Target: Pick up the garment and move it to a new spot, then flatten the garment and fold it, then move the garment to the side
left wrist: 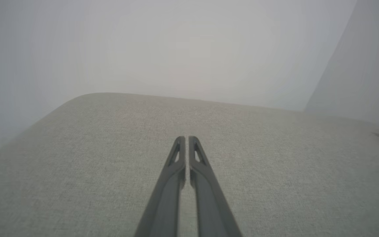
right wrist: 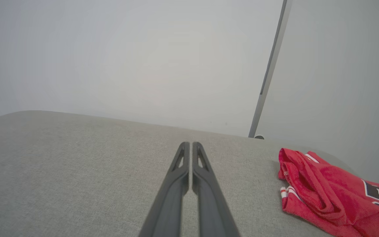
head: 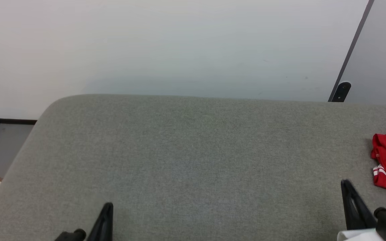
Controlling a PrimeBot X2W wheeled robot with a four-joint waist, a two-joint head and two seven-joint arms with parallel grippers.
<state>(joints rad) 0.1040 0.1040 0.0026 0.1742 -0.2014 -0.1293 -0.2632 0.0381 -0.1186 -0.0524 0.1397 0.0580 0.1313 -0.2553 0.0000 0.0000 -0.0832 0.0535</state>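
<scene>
The grey upholstered surface stretched wide under both arms, with a pale wall behind it. The garment, a bright-red mesh jersey, lay on that surface at its far right edge, near the right gripper and well apart from the left gripper.

It was off to the side, as the task's end asks, but it was bunched into soft ridges rather than laid flat or squared. That fitted either a heap waiting to be lifted or a loosely folded piece already set aside, and I could not judge which.

White bands with thin red stripes showed at the garment's near-left corner and upper edge. Dark, white-edged print showed toward its right end.

Each gripper's two dark fingers were pressed together, pinching nothing and pointing across the surface.
</scene>
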